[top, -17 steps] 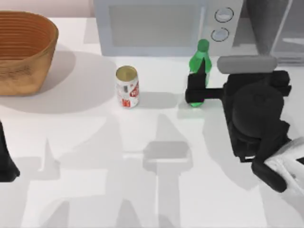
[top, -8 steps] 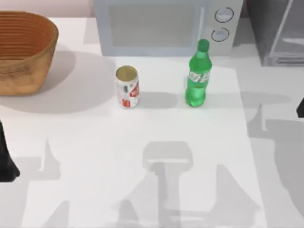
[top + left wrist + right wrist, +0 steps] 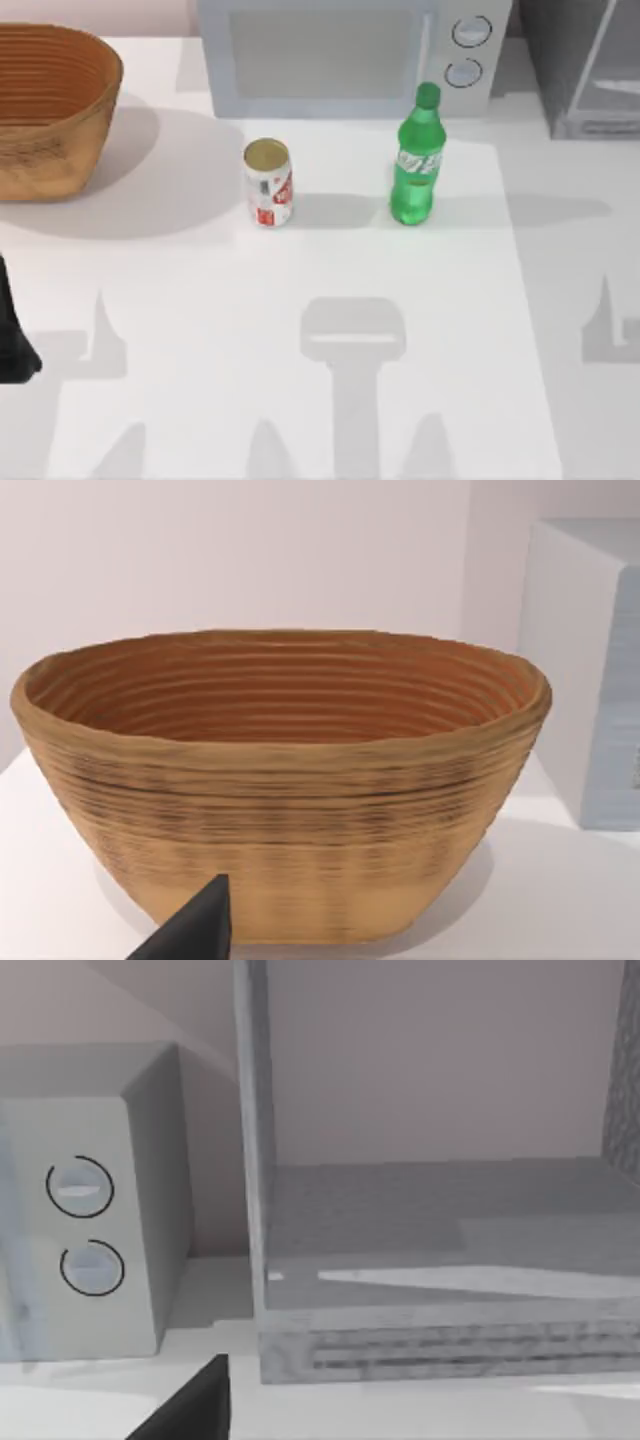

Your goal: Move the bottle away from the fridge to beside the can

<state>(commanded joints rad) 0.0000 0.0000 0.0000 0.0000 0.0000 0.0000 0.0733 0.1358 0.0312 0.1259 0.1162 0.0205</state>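
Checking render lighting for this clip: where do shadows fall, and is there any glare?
Top view: the bottle, can and basket cast soft shadows toward the table's right; arm-shaped shadows cross its near part. Right wrist view: a pale streak lies on the fridge floor. No glare in the left wrist view.

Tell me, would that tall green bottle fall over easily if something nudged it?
Probably, yes. The bottle stands upright, tall and slim on a small base, so a push near its green cap would likely tip it. It looks like smooth, round plastic, so once down it may roll. The can beside it is squat and looks steadier.
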